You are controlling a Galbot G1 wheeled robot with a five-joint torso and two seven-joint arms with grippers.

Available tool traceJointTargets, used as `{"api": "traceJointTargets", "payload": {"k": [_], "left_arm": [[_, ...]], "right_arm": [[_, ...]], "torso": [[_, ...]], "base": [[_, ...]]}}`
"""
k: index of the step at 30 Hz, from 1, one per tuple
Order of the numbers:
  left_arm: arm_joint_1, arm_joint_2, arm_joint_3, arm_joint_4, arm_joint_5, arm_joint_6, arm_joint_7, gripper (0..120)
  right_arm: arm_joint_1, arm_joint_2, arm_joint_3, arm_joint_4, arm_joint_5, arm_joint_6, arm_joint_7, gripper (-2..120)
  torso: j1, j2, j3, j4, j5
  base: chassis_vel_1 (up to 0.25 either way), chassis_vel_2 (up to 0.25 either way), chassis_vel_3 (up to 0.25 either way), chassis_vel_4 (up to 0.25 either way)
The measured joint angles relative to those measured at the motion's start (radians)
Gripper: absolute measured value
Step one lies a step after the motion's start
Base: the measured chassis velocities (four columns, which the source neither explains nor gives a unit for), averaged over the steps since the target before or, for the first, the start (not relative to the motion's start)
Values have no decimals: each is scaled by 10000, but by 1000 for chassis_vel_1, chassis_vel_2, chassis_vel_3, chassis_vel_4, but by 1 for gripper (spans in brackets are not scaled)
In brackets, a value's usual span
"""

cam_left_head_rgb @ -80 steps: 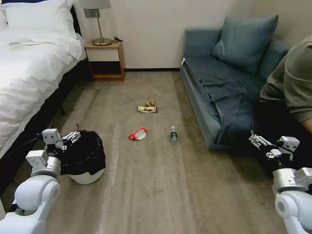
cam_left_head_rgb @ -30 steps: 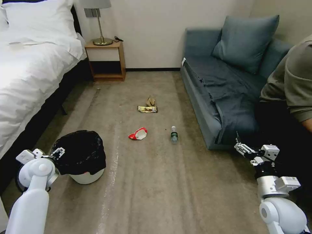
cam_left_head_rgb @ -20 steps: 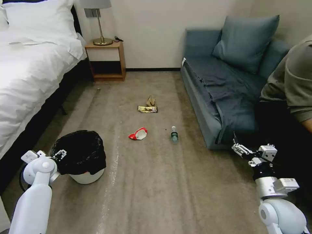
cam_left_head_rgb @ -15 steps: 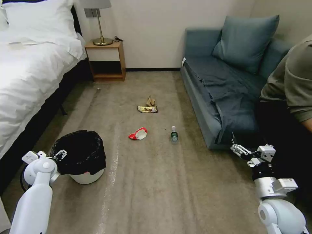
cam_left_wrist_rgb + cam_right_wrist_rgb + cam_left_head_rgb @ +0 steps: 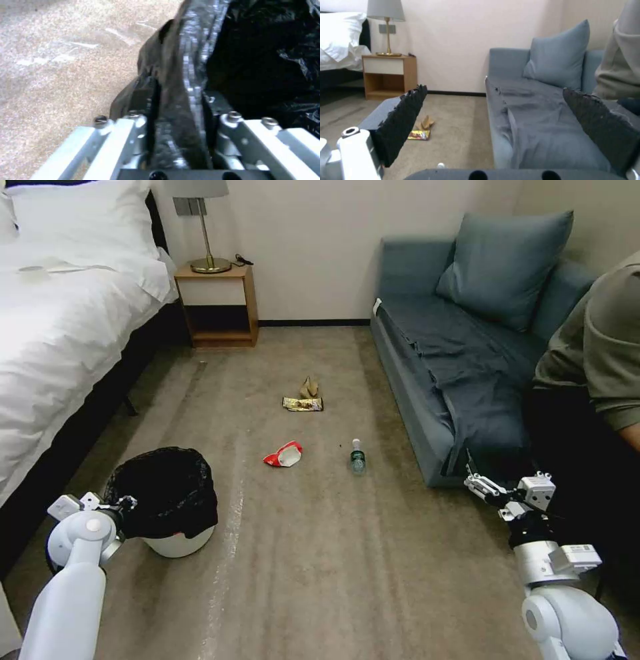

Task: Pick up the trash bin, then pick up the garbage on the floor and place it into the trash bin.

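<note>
Left gripper: fingers closed narrow on the liner-covered rim of the small round white plastic trash bin with its black bag.
Grip advice: pinch rim and liner together, lift straight.
Right gripper: spread wide, empty, beside the blue sofa.
Garbage: red-and-white snack packet and clear green-labelled bottle lie ahead, between both grippers.
Left wrist view: shows rim between fingers; head view hides that.

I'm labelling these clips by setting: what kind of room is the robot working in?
Most likely a hotel bedroom: a bed with white linen, a wooden nightstand holding a brass lamp, and a blue sofa on beige carpet.
</note>
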Motion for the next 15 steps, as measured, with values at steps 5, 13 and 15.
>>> {"api": "traceJointTargets", "payload": {"k": [5, 13, 15], "left_arm": [[-2, -34, 0, 116, 54, -95, 160, 11], [242, -3, -25, -196, 249, -13, 557, 1], [462, 26, -78, -531, 499, 65, 744, 1]], "right_arm": [[25, -3, 0, -93, -18, 31, 5, 100], [5, -15, 17, -124, -11, 77, -1, 100], [32, -16, 27, -146, 1, 79, -2, 100]], "torso": [[0, 0, 0, 0, 1], [0, 0, 0, -3, 0], [0, 0, 1, -3, -4]], "base": [[0, 0, 0, 0], [0, 0, 0, 0], [0, 0, 0, 0]]}}
